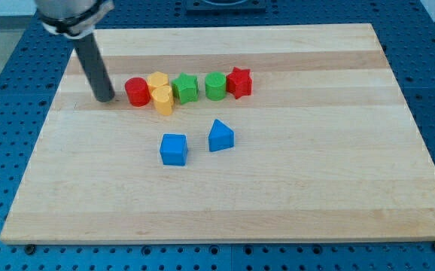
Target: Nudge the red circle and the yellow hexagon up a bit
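Wooden board [278, 203], my tip [106, 98] beside red circle [136, 92]

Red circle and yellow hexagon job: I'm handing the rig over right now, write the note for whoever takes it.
My tip rests on the board just to the view's left of the red circle, a small gap between them.
The red circle leads a row; the yellow hexagon sits at its right, a second yellow block just below.
Done: nothing I can confirm.
Left: bring the tip below the two and nudge them up, probably clearing that lower yellow block.
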